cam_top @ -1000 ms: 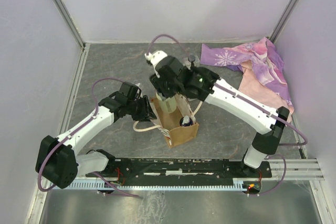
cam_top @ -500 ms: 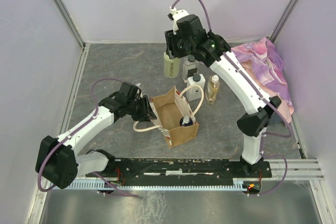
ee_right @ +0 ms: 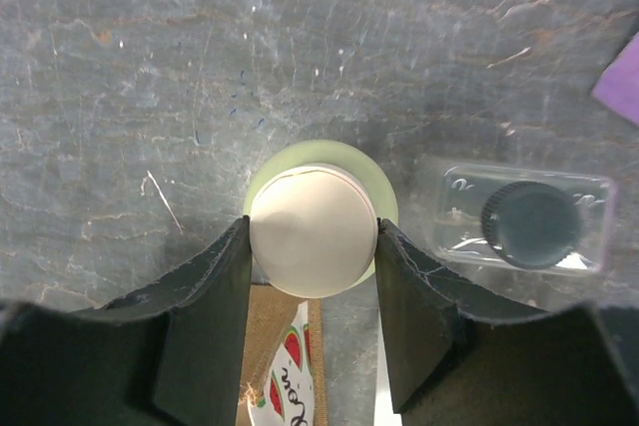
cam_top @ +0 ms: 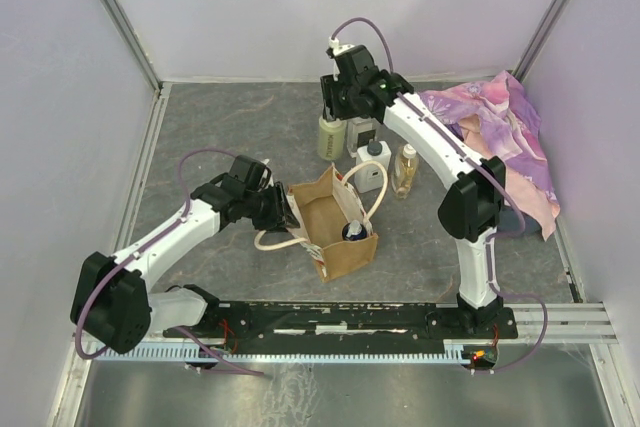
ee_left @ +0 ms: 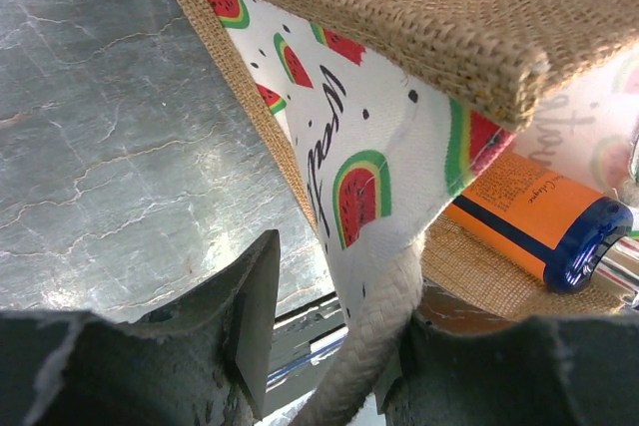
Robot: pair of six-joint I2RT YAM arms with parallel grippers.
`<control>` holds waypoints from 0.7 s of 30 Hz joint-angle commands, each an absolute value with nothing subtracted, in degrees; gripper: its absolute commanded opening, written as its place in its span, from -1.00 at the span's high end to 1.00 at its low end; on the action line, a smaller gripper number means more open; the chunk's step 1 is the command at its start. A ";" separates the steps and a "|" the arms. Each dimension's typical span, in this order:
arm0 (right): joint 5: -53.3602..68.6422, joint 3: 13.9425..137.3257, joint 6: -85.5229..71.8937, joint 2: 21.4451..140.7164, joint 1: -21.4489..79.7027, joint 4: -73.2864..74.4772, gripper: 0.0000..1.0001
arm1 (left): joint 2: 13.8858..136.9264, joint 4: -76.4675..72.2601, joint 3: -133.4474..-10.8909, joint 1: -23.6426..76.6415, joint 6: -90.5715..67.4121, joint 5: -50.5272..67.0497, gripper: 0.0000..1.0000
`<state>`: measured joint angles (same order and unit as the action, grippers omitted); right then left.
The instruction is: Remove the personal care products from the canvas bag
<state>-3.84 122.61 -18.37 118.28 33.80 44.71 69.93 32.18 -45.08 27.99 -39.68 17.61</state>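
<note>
**Grey Marbled Table: Holdings and Hazards**

Grey table point(cam_top: 220, 137). Canvas bag point(cam_top: 340, 247) at centre, with the orange bottle point(ee_left: 519, 207) inside. My left gripper point(ee_left: 324, 346) straddles its rope handle point(ee_left: 374, 326); whether it is clamped I cannot tell. My right gripper point(ee_right: 312, 246) clasps the cream-capped bottle point(cam_top: 327, 137), far side, outside the bag. Hazard: a skewed release could topple it onto the clear dark-capped bottle point(ee_right: 529, 216).

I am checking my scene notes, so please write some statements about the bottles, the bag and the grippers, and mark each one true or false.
1. The orange bottle lies in the bag. True.
2. The right gripper holds the slim bottle. False: its fingers grip the cream cap of the round bottle.
3. Four bottles stand on the table outside the bag. True.
4. The cloth covers the bag. False: it lies at the far right, apart from the bag.
5. The handle runs between the left gripper's fingers. True.
</note>
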 commanded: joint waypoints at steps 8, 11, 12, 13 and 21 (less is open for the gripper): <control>-0.75 109.47 -20.18 112.81 34.12 28.59 0.20 | 70.17 30.45 -45.59 27.92 -40.23 19.07 0.95; -0.95 107.71 -19.87 112.06 34.10 28.52 -0.12 | 70.05 30.37 -45.52 27.90 -40.42 19.05 0.95; -1.05 107.25 -19.75 111.72 34.17 28.60 -0.32 | 70.06 30.39 -45.53 27.94 -40.49 19.07 0.95; -1.16 106.91 -19.70 111.15 34.12 28.79 -0.45 | 70.05 30.40 -45.57 27.95 -40.51 19.13 0.95; -3.71 100.70 -15.65 95.15 38.34 33.02 -0.62 | 69.10 31.29 -45.79 27.94 -40.56 18.48 0.95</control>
<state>-1.98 101.82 -19.00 108.36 34.89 32.64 70.24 31.35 -45.08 27.99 -39.68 18.33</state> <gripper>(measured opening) 0.809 0.451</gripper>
